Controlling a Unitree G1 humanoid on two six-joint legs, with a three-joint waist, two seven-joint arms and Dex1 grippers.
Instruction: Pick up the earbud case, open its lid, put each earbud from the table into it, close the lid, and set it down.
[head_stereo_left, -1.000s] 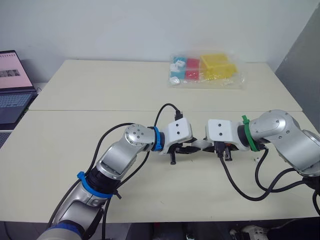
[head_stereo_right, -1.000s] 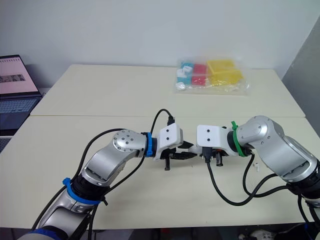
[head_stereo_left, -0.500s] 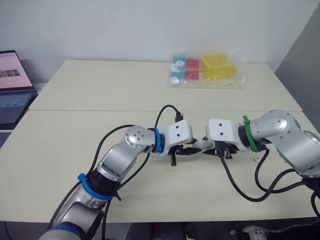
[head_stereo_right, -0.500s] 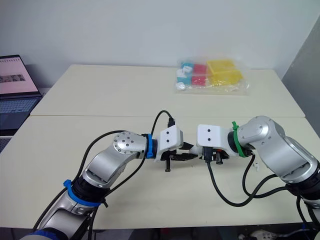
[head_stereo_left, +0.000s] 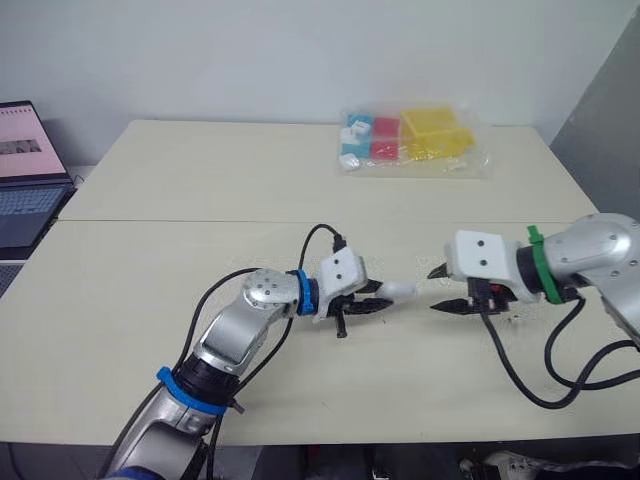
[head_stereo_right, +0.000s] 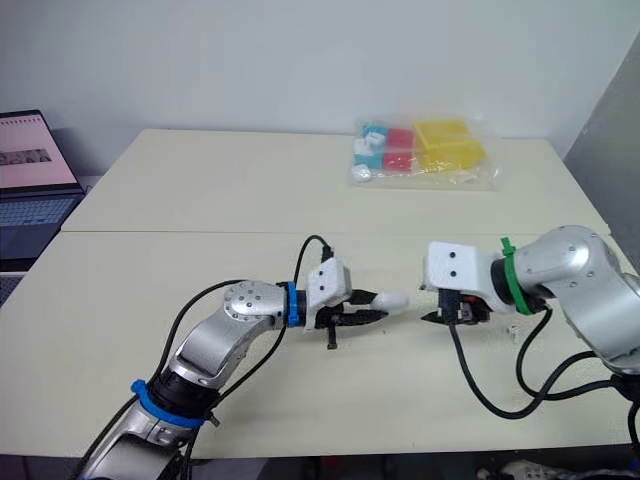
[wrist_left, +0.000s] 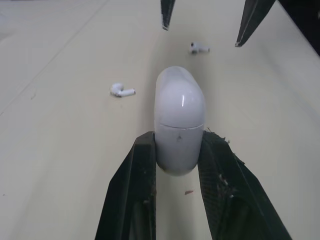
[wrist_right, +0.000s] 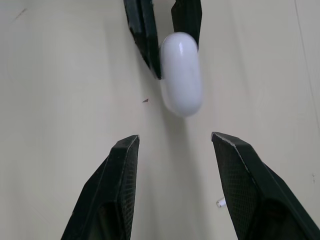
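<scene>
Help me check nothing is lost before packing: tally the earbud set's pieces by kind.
Case: 1
Earbuds: 2
Total: 3

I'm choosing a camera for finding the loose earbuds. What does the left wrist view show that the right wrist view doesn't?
Left wrist view: the closed lid's seam across the earbud case, and two earbuds lying whole on the table beyond it. Right wrist view: the case's smooth side with no seam, and a white stub beside one finger, possibly an earbud. Both: the left pincer shut on the case, and the right pincer open, facing the case without touching it.
</scene>
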